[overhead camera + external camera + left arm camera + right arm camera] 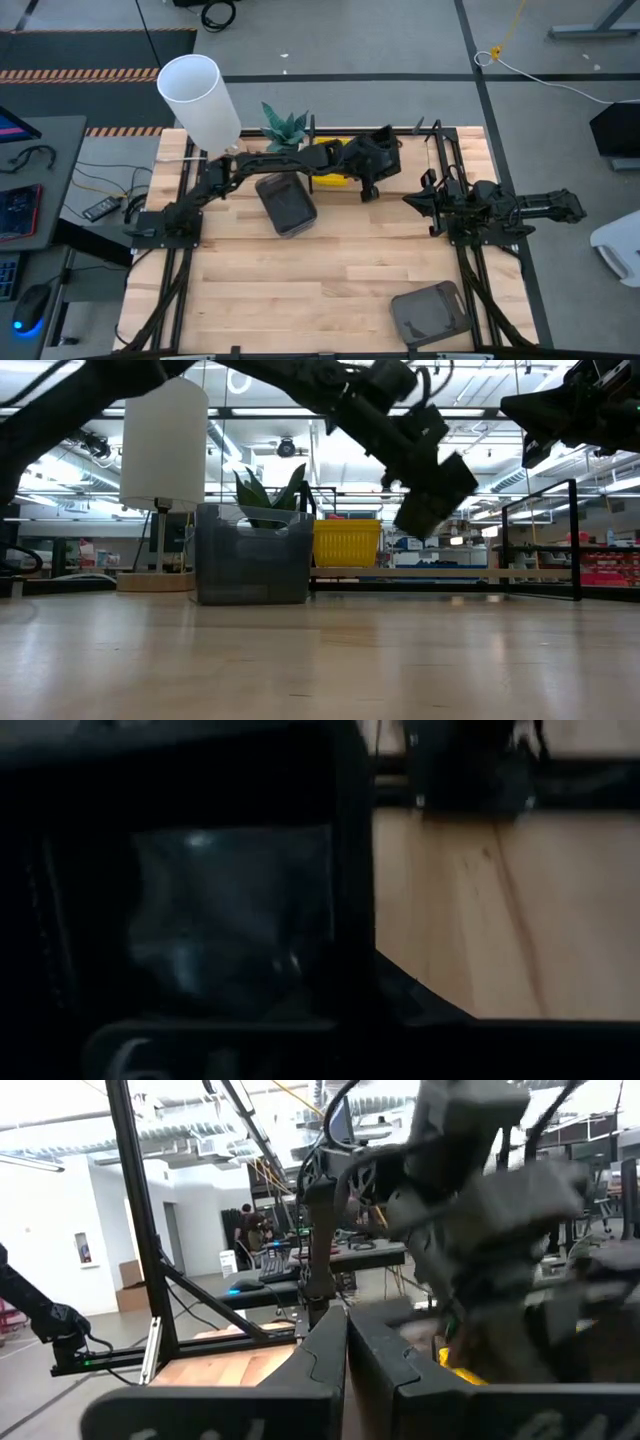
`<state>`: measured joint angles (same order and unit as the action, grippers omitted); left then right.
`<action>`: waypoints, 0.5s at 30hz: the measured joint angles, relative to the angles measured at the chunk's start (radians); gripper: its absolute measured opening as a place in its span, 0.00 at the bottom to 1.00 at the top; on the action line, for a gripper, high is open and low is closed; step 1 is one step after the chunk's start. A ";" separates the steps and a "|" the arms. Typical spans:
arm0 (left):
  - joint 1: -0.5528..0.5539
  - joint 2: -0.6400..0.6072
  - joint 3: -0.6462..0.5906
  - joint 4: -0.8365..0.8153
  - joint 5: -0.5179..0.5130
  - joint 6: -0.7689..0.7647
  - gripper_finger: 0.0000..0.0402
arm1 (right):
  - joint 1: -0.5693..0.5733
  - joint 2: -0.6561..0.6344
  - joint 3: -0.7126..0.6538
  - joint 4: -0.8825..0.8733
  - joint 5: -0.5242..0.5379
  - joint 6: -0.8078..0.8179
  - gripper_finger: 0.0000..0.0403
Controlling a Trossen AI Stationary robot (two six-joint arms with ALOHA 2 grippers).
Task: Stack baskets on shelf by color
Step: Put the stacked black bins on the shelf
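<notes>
My left gripper (372, 160) reaches over the far middle of the table, above the shelf (430, 573), shut on a black basket (437, 500). That basket fills the left wrist view as a dark glossy hollow (230, 920). A yellow basket stands on the shelf. A smoky grey basket (285, 203) stands on the table in front of the shelf, and another grey one (430, 312) lies near the front right. My right gripper (347, 1350) waits shut at the right side (425, 200), holding nothing. My left gripper has the black basket at its rim or wall (345, 870), but the basket itself hides the fingers, so the kind of hold does not show. The gripper comes slanting down from the table's left. The basket hangs tilted (437, 500), clear of the shelf and table.
A white cylinder lamp (200, 100) and a small green plant (285, 128) stand at the far left by the shelf's end. Black frame rods (572, 540) rise at the shelf's right end. Bare wooden tabletop (340, 280) lies in the near middle.
</notes>
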<state>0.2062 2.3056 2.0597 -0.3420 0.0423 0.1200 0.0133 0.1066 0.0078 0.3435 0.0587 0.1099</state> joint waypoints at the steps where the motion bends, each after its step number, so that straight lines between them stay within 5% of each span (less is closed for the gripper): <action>1: 0.001 0.012 0.014 -0.011 0.000 0.017 0.03 | 0.000 0.000 0.000 0.000 0.000 0.000 0.05; 15: 0.008 0.067 0.035 -0.209 -0.112 0.173 0.03 | 0.000 0.000 0.000 0.000 -0.001 0.000 0.05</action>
<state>0.2140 2.3730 2.0945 -0.5514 -0.0698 0.2928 0.0135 0.1066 0.0078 0.3439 0.0582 0.1097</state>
